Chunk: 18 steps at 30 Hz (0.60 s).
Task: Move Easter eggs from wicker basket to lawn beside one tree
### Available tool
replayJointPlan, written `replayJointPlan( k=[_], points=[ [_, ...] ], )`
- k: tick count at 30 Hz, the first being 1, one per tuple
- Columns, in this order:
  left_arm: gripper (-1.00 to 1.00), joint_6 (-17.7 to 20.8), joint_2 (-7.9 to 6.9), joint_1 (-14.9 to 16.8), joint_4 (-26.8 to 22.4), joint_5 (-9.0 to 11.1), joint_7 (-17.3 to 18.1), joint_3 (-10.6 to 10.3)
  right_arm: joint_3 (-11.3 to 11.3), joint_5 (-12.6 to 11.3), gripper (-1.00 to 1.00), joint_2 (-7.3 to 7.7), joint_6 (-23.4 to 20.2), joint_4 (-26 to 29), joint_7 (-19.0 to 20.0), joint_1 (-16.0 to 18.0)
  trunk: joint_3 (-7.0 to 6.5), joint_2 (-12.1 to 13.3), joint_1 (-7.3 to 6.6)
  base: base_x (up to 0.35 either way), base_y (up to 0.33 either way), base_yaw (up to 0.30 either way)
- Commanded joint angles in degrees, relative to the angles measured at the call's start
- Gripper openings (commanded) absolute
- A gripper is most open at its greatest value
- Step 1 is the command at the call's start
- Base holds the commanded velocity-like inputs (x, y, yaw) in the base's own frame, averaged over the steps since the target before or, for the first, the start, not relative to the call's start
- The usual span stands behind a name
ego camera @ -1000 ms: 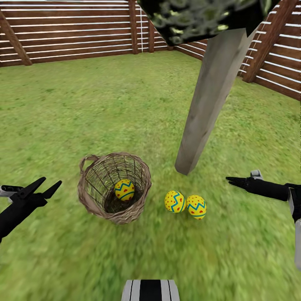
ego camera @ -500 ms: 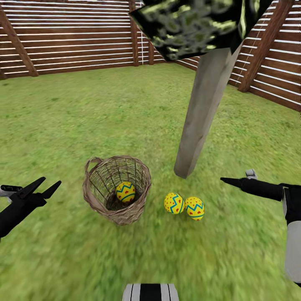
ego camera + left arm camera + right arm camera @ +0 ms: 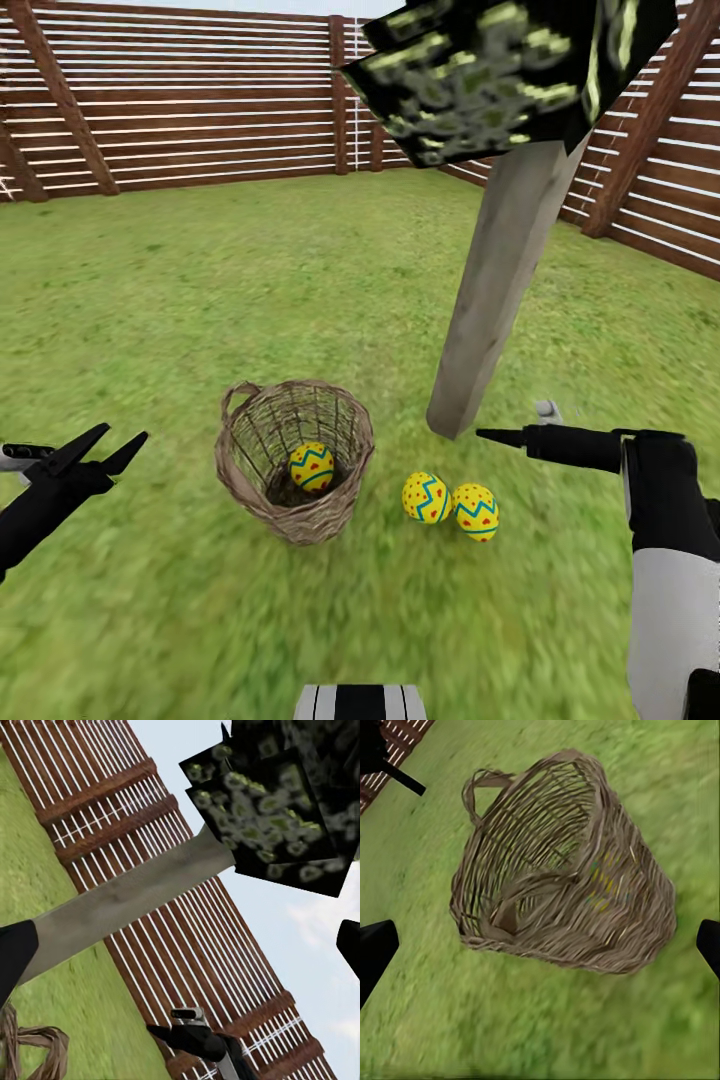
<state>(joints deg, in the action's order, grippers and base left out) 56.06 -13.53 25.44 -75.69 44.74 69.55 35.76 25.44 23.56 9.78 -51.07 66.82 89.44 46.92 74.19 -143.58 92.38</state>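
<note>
The wicker basket (image 3: 295, 462) stands upright on the lawn (image 3: 190, 290) with one Easter egg (image 3: 312, 466) inside it. Two more Easter eggs (image 3: 427, 497) (image 3: 476, 511) lie side by side on the grass near the foot of the tree (image 3: 498, 290). My left gripper (image 3: 108, 444) hovers open to the left of the basket, well apart from it. My right gripper (image 3: 482, 435) is open above the two loose eggs, pointing toward the basket. In the right wrist view the basket (image 3: 562, 870) lies between the spread fingertips (image 3: 375, 949), the egg a faint yellow patch behind the weave.
A brown slatted fence (image 3: 200, 110) closes off the garden at the back and right. The tree's dark blocky foliage (image 3: 500, 70) hangs above the leaning trunk. In the left wrist view the trunk (image 3: 127, 900), fence (image 3: 187, 945) and my right gripper (image 3: 187, 1035) appear.
My right arm has reached left, toward the basket and over the two loose eggs. The head view has shifted slightly. Eggs, basket and left arm have stayed put.
</note>
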Motion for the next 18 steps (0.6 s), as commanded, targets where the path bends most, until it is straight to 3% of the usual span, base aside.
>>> replayJointPlan(
  k=[1,6,10,18],
  points=[
    [1.0,0.35,0.03,0.05,0.03,0.15,0.06,0.0,0.02,0.61,1.0,-0.08,-0.6,0.09,0.56,0.03,0.04,-0.02,-0.01,0.0,0.0,0.28],
    [1.0,0.28,0.11,0.05,0.06,0.17,0.06,0.01,-0.96,0.63,1.0,-0.55,-0.69,0.12,0.56,0.01,0.04,-0.02,-0.01,0.0,0.0,0.289],
    [1.0,0.28,0.16,0.05,0.09,0.17,0.06,0.01,-3.87,0.76,1.0,-2.51,-0.7,0.22,-0.29,0.01,0.04,-0.02,-0.01,0.0,0.0,0.292],
    [1.0,0.28,0.21,0.05,0.11,0.17,0.1,0.01,-5.14,0.69,1.0,-3.43,-0.86,0.33,-1.7,0.01,0.04,-0.02,-0.01,0.0,0.0,0.292]
  ],
)
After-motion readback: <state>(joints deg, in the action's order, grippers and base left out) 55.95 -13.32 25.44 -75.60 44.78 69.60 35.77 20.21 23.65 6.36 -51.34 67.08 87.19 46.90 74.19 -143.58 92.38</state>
